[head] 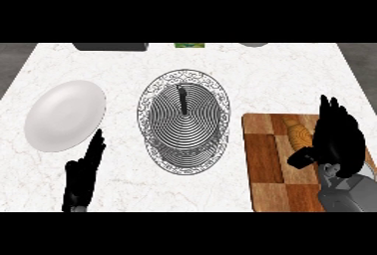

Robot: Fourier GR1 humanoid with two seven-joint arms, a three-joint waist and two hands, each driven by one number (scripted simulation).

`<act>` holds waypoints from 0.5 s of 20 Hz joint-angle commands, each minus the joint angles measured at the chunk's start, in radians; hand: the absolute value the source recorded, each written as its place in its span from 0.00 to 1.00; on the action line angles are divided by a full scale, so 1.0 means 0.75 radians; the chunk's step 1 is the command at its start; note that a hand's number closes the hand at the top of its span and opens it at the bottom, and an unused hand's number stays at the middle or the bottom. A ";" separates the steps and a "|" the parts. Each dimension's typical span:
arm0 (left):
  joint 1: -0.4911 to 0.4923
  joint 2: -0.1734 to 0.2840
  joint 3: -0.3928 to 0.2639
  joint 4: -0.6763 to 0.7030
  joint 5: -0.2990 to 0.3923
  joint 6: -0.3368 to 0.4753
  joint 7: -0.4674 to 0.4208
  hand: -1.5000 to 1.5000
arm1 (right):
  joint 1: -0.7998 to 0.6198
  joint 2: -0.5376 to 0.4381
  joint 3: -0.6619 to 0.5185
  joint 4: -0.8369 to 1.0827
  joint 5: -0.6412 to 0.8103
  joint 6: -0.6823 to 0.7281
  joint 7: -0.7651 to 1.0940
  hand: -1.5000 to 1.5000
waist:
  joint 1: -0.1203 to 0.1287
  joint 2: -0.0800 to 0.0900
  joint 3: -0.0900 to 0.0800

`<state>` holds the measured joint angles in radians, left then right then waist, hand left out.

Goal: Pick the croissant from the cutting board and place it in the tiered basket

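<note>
**Right robot hand is over the croissant on the cutting board**

The croissant [300, 133] lies on the cutting board [269, 164], near the board's far edge. The board sits at the right edge of the surface [294, 74], close to the near right corner. The croissant is golden brown with light stripes. Its long side runs from far to near, tipped a little. Only its left part shows, because the hand covers the rest.

The right robot hand [337, 139] is right at the croissant, just to its right and partly over it. Its fingers are spread and point to the far edge, and its thumb sticks out to the left, near the croissant's near end. It does not seem to be holding the croissant yet. I think it needs to close around it next. This hand is much nearer than the other one.

The tiered basket [182, 119] is made of round wire rings. It stands in the middle of the surface, to the left of the board. The croissant must go left to get there.

A white plate [65, 114] lies near the left edge. The left robot hand [83, 174] rests near the near left corner, open, fingers straight.
</note>
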<state>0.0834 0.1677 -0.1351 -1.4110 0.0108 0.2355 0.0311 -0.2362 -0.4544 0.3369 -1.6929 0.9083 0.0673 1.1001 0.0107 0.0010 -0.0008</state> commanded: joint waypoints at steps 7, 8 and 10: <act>-0.072 -0.036 0.029 0.049 -0.021 0.003 0.011 0.50 | -0.107 0.256 -0.022 0.231 0.115 0.091 0.105 0.00 | -0.009 -0.001 0.001; -0.028 -0.024 0.034 0.036 -0.013 -0.017 -0.024 0.50 | -0.158 0.214 -0.088 0.248 0.075 0.176 0.084 0.00 | -0.007 -0.001 0.001; -0.047 -0.016 0.051 0.063 0.006 -0.033 -0.011 0.50 | -0.188 0.245 -0.071 0.299 0.083 0.240 0.130 0.00 | -0.004 0.000 0.000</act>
<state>0.0636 0.1420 -0.1194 -1.3784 0.0012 0.2308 0.0164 -0.3214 -0.3142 0.2860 -1.5270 0.9591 0.1332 1.0768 0.0059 0.0000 0.0002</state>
